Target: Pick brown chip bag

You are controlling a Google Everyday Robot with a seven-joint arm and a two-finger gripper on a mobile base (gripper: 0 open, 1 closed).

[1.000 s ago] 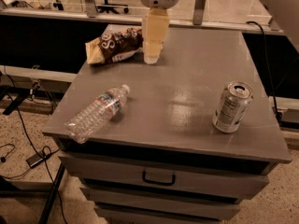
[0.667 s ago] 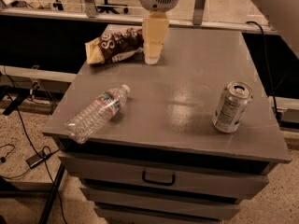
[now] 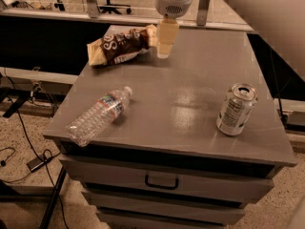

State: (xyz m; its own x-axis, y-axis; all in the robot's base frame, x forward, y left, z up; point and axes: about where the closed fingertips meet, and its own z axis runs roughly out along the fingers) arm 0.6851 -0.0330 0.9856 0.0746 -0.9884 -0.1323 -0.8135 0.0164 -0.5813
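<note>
Seemingly only reached so far: crinkled dark-brown, tan-ended chip bag flat at grey metal cabinet top's far-left corner, tan gripper against its right end, opening impossible to tell, grasping and lifting left.

Brown chip bag flat beside end effector

Gripper hanging at 12 o'clock of grey worktop, showing cream-yellow under white housing. Brown chip bag, 11 o'clock, showing dark brown middle, white lettering, tan ends. Water bottle, 8 o'clock, showing clear, white cap. Soda can, 4 o'clock, gleaming silver.
</note>
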